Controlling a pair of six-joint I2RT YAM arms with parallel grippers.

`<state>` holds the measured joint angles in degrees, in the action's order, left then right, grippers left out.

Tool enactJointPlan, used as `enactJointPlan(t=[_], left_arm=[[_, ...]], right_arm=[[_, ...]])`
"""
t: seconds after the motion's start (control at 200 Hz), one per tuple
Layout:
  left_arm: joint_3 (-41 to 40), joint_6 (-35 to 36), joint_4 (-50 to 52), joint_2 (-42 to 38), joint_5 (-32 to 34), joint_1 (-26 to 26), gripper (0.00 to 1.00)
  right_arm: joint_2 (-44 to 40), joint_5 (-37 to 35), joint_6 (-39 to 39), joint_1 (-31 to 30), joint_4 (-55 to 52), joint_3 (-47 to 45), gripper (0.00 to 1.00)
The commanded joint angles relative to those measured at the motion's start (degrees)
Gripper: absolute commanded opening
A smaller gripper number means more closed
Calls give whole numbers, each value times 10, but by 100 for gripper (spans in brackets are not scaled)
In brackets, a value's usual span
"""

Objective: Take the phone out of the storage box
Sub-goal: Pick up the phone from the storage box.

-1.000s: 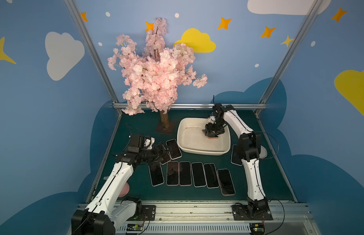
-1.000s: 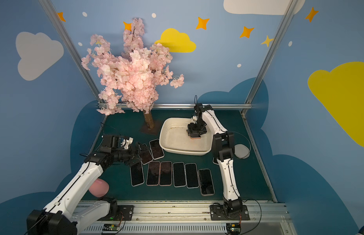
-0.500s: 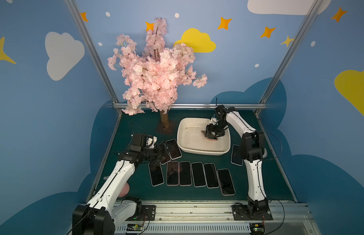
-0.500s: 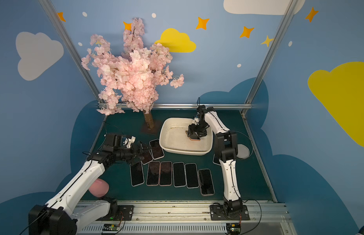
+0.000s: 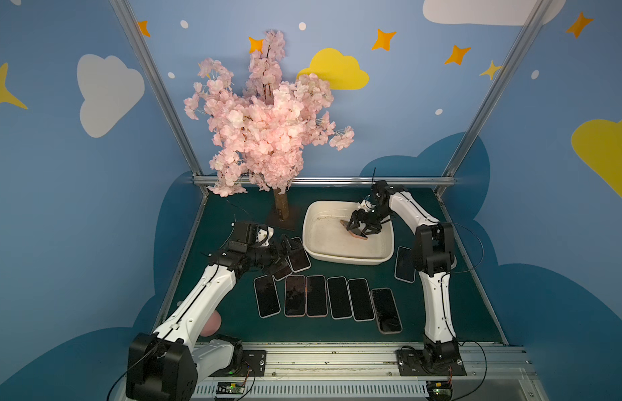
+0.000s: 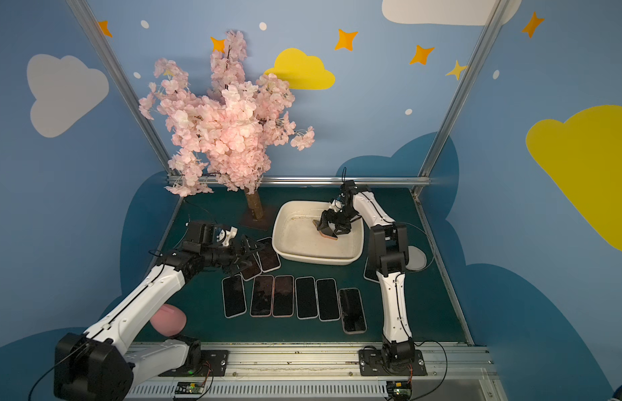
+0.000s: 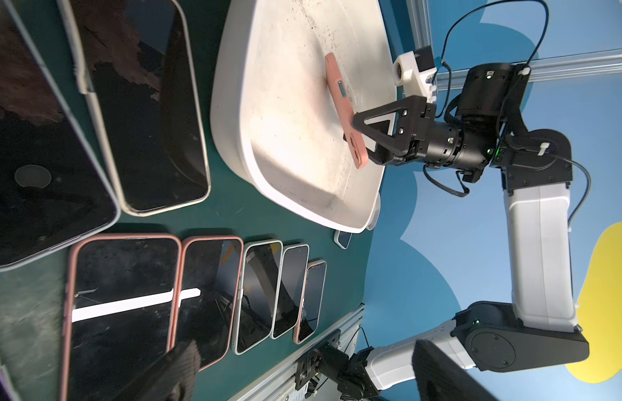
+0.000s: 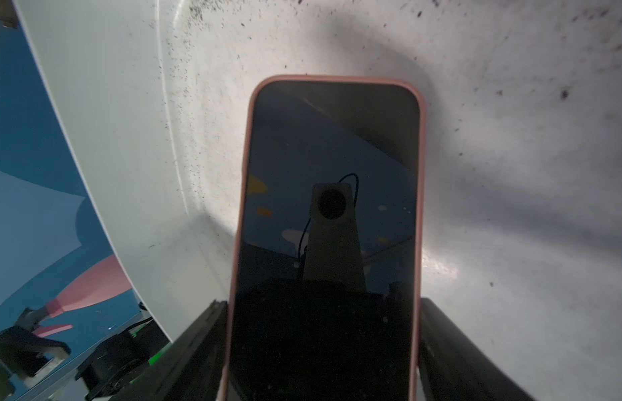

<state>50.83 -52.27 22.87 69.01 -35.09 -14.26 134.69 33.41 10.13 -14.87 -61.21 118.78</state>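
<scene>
One tilted phone (image 7: 339, 86) in right gripper (image 7: 363, 140)

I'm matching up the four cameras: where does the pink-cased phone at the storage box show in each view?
Top view: pink-cased phone, near the middle of the storage box.
Top view: also mid-box.
Left wrist: its pink back, gripped by the right end effector over the box floor.
Right wrist: its dark screen fills the centre.
Shared landmark: the box's speckled inside.

No readable text, label, brand, number or sign anywhere in these views.
</scene>
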Motion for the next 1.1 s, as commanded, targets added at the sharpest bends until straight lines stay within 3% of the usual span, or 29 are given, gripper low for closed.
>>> enactJointPlan(t=[0.0, 0.22, 0.416, 0.861, 1.091], left_arm=[[43, -26, -58, 53, 6, -32, 100], [182, -48, -91, 216, 6, -93, 100], [274, -70, -74, 311, 25, -116, 100], [405, -97, -72, 423, 20, -133, 97], [420, -106, -68, 443, 13, -141, 87]], right_arm=[[-50, 72, 22, 9, 36, -21, 62], [-98, 105, 26, 8, 63, -69, 62], [-152, 129, 27, 7, 80, -111, 61], [-262, 155, 25, -18, 100, -204, 62], [-282, 156, 26, -39, 103, -227, 62]])
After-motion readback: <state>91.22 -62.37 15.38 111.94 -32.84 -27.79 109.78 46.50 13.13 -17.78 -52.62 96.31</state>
